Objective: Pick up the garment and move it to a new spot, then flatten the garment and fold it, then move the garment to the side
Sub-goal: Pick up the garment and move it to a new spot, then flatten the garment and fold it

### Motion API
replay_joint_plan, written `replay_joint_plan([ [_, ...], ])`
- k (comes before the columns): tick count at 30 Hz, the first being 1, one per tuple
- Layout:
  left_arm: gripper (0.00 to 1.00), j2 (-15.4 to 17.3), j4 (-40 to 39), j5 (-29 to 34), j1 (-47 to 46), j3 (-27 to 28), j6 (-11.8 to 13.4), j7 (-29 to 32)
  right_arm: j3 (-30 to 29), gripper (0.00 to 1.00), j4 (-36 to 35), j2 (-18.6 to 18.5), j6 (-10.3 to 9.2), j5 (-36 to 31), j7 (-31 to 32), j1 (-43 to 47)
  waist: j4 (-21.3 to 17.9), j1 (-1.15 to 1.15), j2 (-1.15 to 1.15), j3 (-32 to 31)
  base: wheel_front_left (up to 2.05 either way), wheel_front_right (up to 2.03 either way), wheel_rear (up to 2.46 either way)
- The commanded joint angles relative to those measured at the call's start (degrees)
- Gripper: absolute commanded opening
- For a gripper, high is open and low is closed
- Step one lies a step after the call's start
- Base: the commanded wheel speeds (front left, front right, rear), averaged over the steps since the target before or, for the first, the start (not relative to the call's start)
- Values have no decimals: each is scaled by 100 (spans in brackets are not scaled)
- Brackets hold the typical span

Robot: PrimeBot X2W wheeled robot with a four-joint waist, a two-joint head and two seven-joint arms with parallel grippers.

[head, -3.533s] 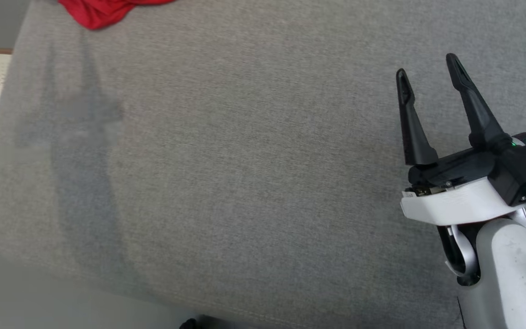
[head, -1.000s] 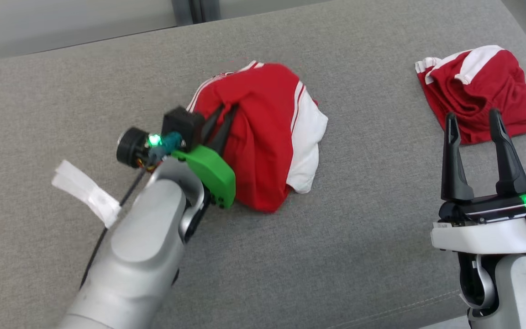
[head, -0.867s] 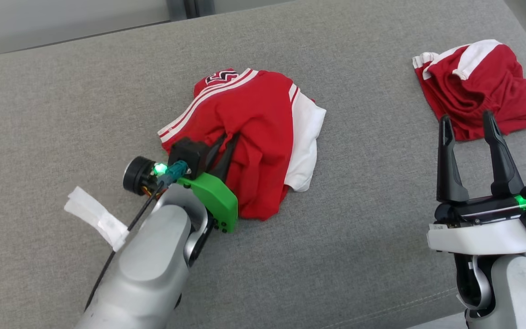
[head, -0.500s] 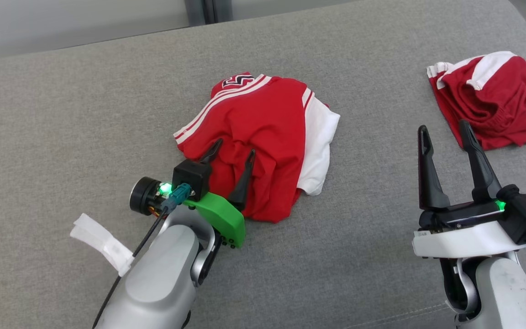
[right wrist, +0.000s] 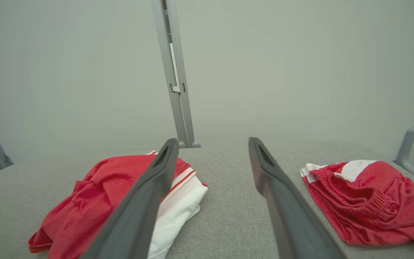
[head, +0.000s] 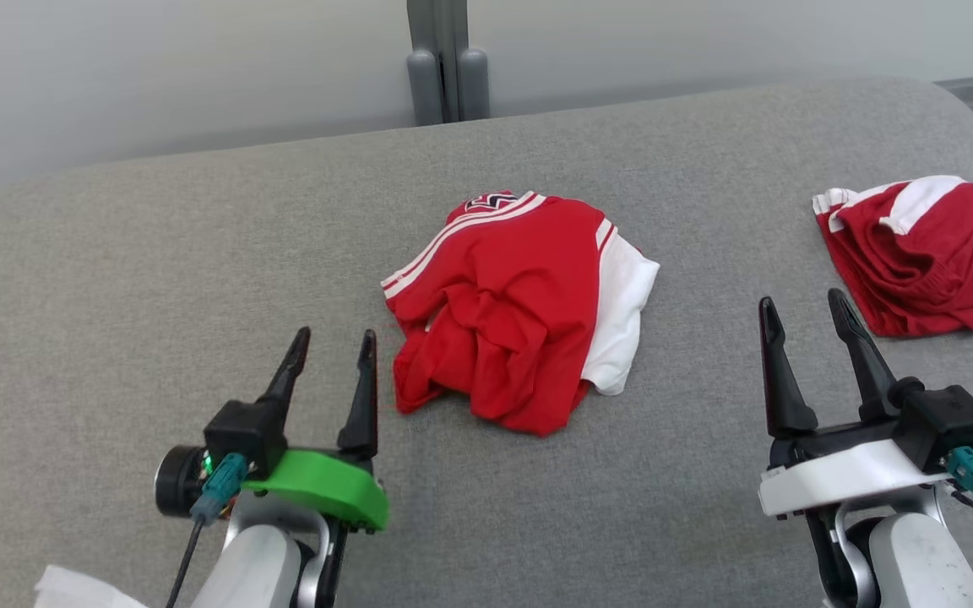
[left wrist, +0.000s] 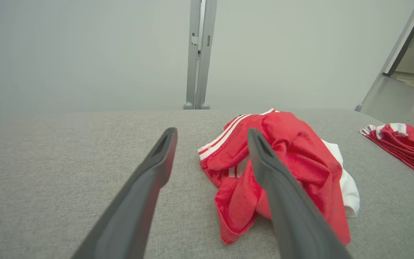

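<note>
A crumpled red garment (head: pixel 520 312) with white panels and stripes lies in a heap at the middle of the grey padded surface (head: pixel 157 279). It also appears in the left wrist view as the garment (left wrist: pixel 293 169) and in the right wrist view as the garment (right wrist: pixel 95 194). My left gripper (head: pixel 334 350) stands open just to its left, apart from the cloth, with nothing between its fingers. My right gripper (head: pixel 803 308) is open at the lower right, empty, well to the right of the heap.
A second red and white piece of clothing (head: pixel 926 253) lies bunched at the far right of the surface, seen too as clothing (right wrist: pixel 365 201). A grey metal post (head: pixel 444 59) stands behind the far edge. White tape (head: pixel 81 591) hangs from my left arm.
My left gripper opened, let go of the garment and drew back to its left. The garment settled into a heap. The head camera tilted up.
</note>
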Motion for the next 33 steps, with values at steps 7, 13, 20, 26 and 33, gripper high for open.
replay_joint_plan([
  [7,100,-50,-592,84,861,735,170,-2,-12,100,213,-12,0,125,-73,303,412,0,0,-413,0,0,0],
  [13,100,-127,-804,286,1224,1018,135,-2,15,100,360,-13,0,217,-127,325,509,0,0,-440,0,0,0],
  [20,100,-184,-827,433,1350,1207,18,-2,109,100,631,-13,0,309,-155,241,541,0,0,-453,0,0,0],
  [26,100,-212,-793,506,1358,1291,-43,-2,116,100,795,-13,0,282,-171,169,539,0,0,-456,0,0,0],
  [33,100,-233,-745,543,1337,1319,-68,-2,96,100,867,-13,0,270,-173,111,546,0,0,-443,0,0,0],
])
